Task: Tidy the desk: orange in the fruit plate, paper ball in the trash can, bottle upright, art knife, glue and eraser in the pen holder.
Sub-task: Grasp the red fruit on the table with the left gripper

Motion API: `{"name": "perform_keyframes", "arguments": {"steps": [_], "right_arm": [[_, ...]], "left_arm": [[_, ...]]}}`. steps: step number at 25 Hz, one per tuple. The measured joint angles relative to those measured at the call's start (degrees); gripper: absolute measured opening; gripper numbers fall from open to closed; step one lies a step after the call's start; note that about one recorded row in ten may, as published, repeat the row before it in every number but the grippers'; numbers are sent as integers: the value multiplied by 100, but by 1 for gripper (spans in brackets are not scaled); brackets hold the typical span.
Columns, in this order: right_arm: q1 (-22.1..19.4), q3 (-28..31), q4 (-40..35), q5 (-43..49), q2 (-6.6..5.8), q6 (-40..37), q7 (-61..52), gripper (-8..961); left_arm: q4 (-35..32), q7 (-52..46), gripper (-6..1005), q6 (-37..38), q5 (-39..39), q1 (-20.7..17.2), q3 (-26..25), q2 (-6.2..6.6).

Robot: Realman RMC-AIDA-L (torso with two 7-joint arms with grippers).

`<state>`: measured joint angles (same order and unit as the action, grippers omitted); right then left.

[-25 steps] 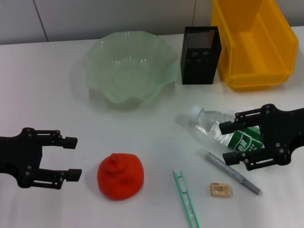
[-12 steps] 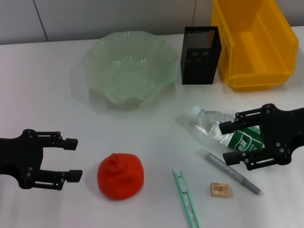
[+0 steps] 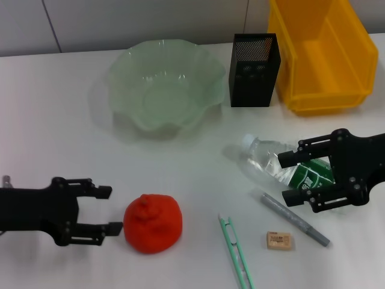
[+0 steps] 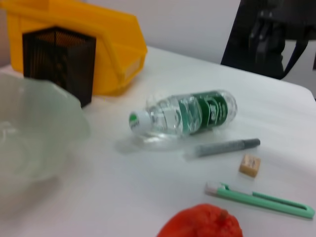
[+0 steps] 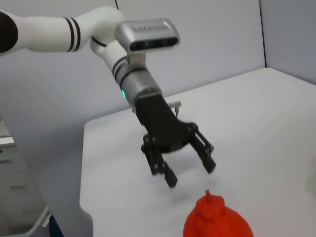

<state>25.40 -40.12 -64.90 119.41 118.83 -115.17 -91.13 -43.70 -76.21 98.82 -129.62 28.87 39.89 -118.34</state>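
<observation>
Since the left claw point(image 3: 111, 211) stands open just beside the orange point(image 3: 153, 223), near the desk's front edge, it should slide level until a finger passes each side of the fruit, then close gently. Near the right edge, the right claw point(image 3: 290, 179) hangs open over the lying bottle point(image 3: 283, 168).

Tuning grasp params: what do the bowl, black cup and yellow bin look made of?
Bowl: seemingly glass, pale green, translucent and glossy, with a wavy rim. Black cup: likely metal mesh, matte; fine perforations show on its walls. Yellow bin: probably moulded plastic, smooth, opaque, with a slight sheen.
</observation>
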Motion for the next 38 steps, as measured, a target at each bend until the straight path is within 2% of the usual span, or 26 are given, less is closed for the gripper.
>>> {"name": "perform_keyframes", "arguments": {"steps": [9,20,31,32,38], "right_arm": [[164,-20,2,-5,9,-9,-186,688],[238,-22,52,-6,9,-4,-194,687],[264,-22,70,-6,9,24,-204,687],[281,-22,78,-6,9,29,-204,687],[298,-32,91,-6,9,44,-204,688]], "left_arm": [[737,375,780,-443,143,36,3,-25],[1193,1020,779,-605,787,-47,44,-26],[1789,1548,780,-827,810,78,41,-41],[2044,1711,779,-1046,810,175,18,-44],[2425,2033,780,-1445,818,327,13,-52]]}}
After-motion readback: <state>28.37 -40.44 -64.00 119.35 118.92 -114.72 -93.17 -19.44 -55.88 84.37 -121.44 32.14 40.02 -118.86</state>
